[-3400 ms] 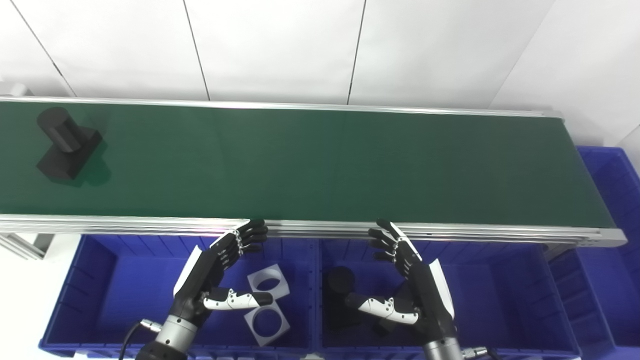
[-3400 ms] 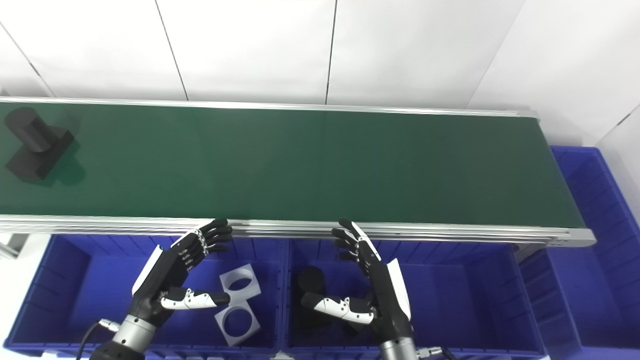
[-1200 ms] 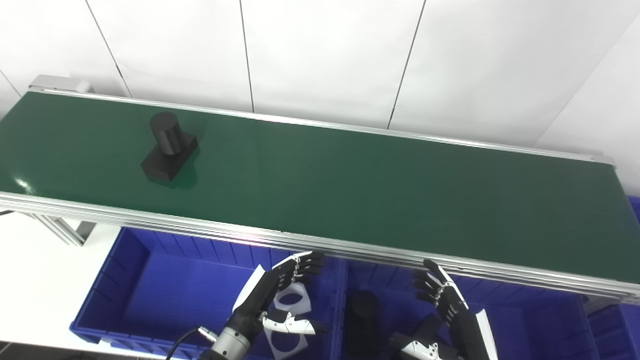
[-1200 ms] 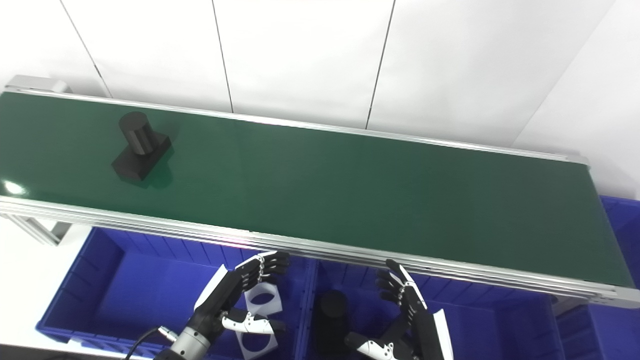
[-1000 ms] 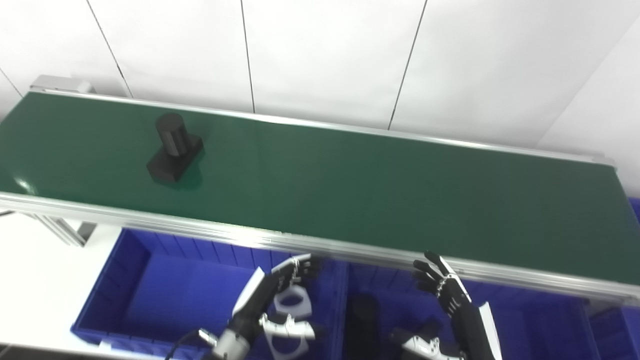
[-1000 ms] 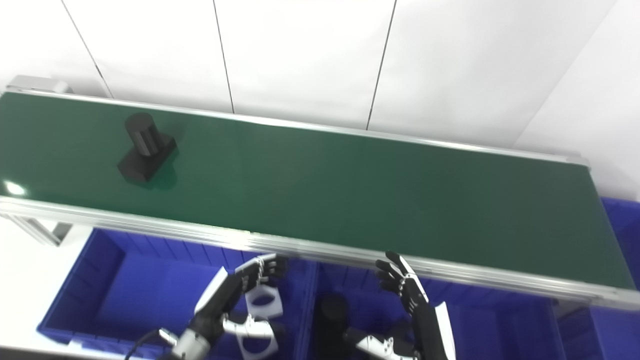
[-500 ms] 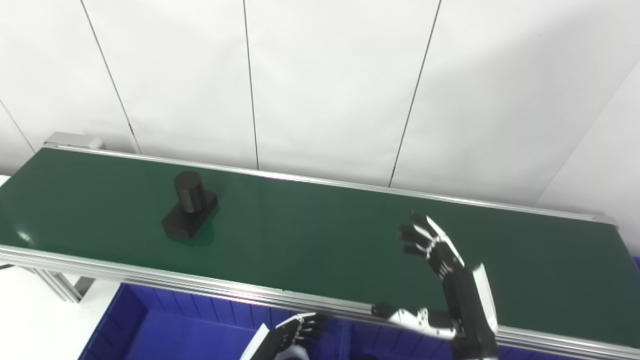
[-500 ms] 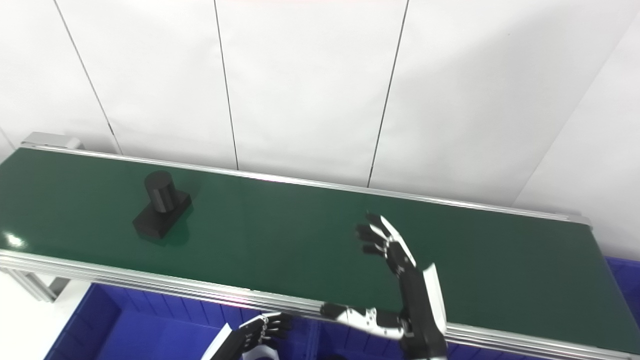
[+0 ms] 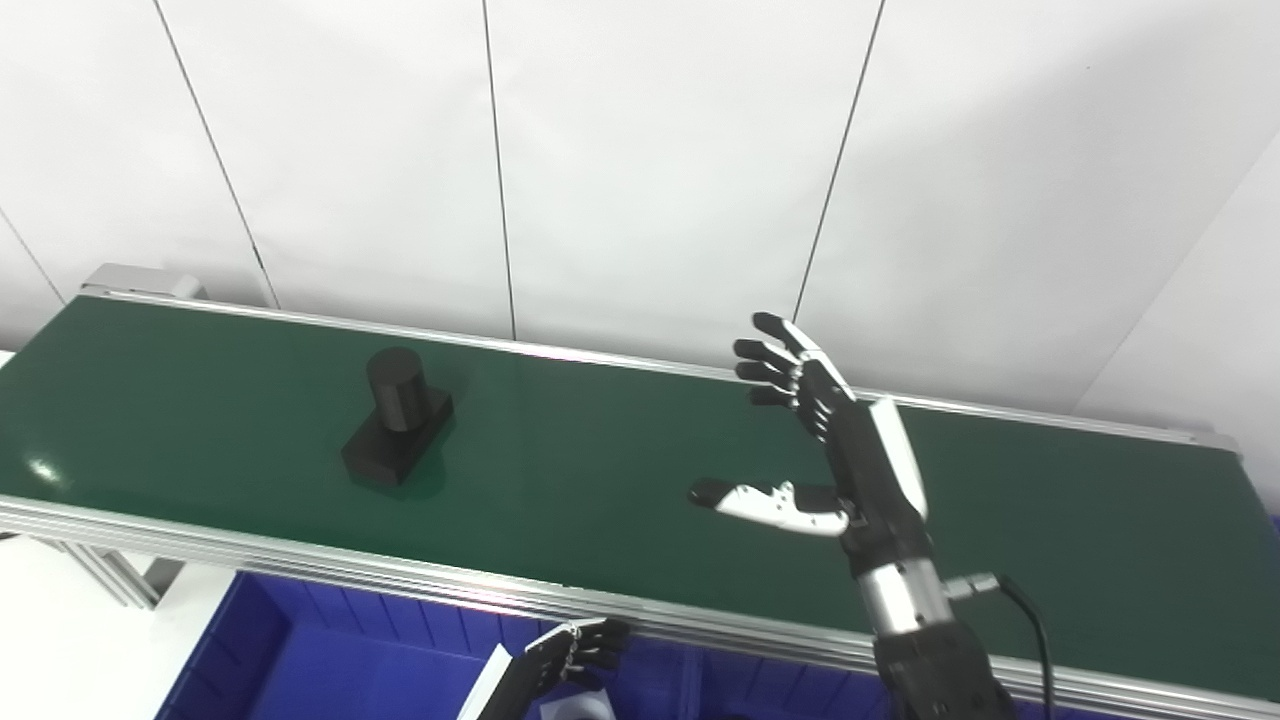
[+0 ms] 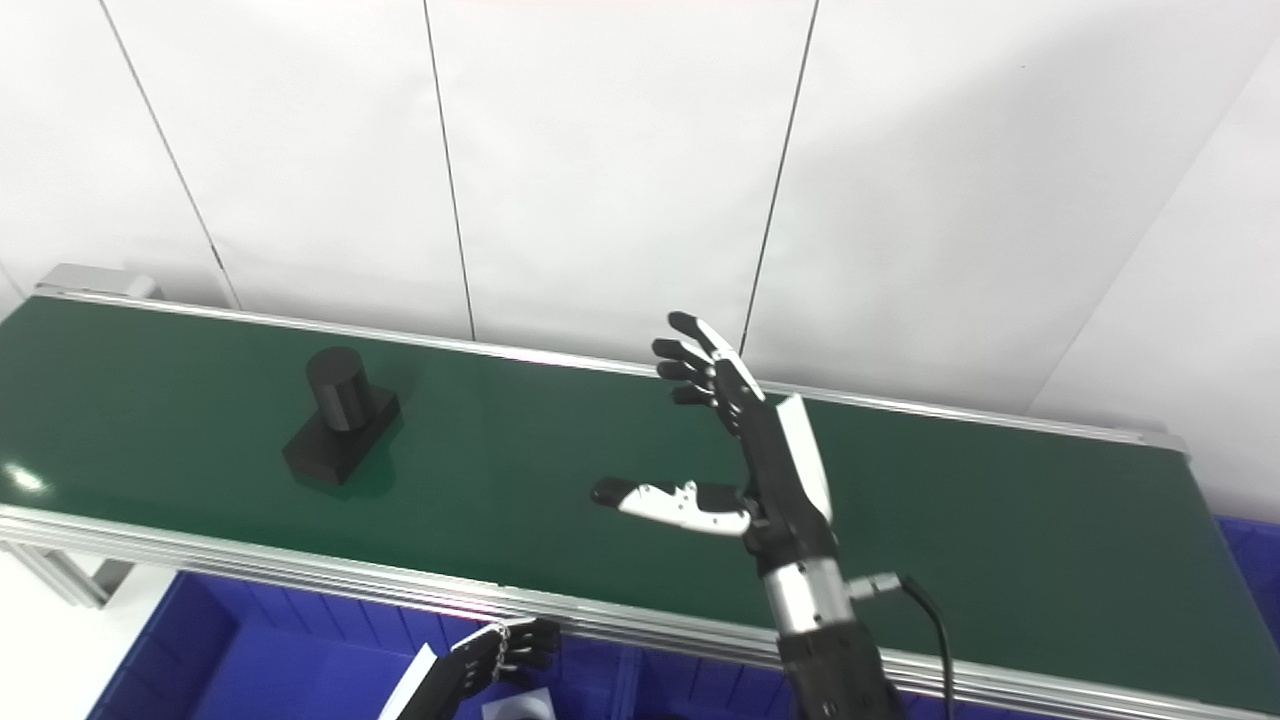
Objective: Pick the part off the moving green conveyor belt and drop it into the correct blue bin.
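Showing blue bin interior mostly cropped; right hand splayed, empty; left hand state unclear

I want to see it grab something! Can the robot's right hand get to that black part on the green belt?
Probably yes. The right hand is open above the belt, and nothing lies between it and the black part.

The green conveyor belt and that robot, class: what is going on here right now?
A black part, an upright cylinder on a rectangular base, sits on the green conveyor belt towards its left end. The robot's right hand is raised above the belt's middle, open, fingers spread, holding nothing and well apart from the part. The left hand waits low, below the belt's near rail, over a blue plastic bin. Nothing is grasped yet.
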Robot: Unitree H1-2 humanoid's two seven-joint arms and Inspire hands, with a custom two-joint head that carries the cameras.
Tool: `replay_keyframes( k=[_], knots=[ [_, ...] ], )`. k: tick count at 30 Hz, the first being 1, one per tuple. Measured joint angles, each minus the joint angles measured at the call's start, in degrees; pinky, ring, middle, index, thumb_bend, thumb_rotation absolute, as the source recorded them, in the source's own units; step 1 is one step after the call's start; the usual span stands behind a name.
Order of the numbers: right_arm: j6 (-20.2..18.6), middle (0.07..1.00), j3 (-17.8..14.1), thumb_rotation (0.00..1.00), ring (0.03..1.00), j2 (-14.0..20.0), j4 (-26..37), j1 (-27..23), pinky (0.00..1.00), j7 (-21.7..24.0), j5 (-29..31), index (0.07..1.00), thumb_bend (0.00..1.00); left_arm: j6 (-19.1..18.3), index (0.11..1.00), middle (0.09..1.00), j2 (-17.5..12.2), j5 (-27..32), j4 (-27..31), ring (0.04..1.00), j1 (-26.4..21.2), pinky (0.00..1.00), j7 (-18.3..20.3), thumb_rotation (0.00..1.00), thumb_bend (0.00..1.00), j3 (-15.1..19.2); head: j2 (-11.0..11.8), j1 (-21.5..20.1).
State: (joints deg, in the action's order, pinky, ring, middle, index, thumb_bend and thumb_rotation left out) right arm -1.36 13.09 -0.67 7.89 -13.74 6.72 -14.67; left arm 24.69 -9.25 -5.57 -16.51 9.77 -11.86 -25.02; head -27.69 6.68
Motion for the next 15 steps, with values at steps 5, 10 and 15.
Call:
replay_keyframes(
  k=[5, 10, 15],
  knots=[
    [-1.80, 0.811, 0.77, 0.34, 0.773, -0.51, -5.01, -5.10, 0.69, 0.04, -1.56, 0.886, 0.87, 0.00, 0.743, 0.749, 1.43, 2.39, 0.00, 0.713, 0.20, 0.64, 0.71, 0.23, 0.98, 1.33, 0.00, 0.35],
    [-3.40, 0.820, 1.89, 0.33, 0.779, -1.66, -9.58, -8.53, 0.71, 0.98, -1.72, 0.895, 0.86, 0.00, 0.742, 0.744, 2.73, 3.31, 0.01, 0.707, 1.39, 0.64, 1.92, 0.23, 0.98, 2.66, 0.00, 0.79],
    [-6.53, 0.821, 2.74, 0.34, 0.785, -2.92, -15.20, -13.01, 0.73, 1.73, -1.82, 0.894, 0.87, 0.00, 0.743, 0.744, 4.29, 4.27, 0.21, 0.700, 2.51, 0.63, 3.88, 0.25, 0.99, 4.31, -0.35, 0.70]
  ],
)
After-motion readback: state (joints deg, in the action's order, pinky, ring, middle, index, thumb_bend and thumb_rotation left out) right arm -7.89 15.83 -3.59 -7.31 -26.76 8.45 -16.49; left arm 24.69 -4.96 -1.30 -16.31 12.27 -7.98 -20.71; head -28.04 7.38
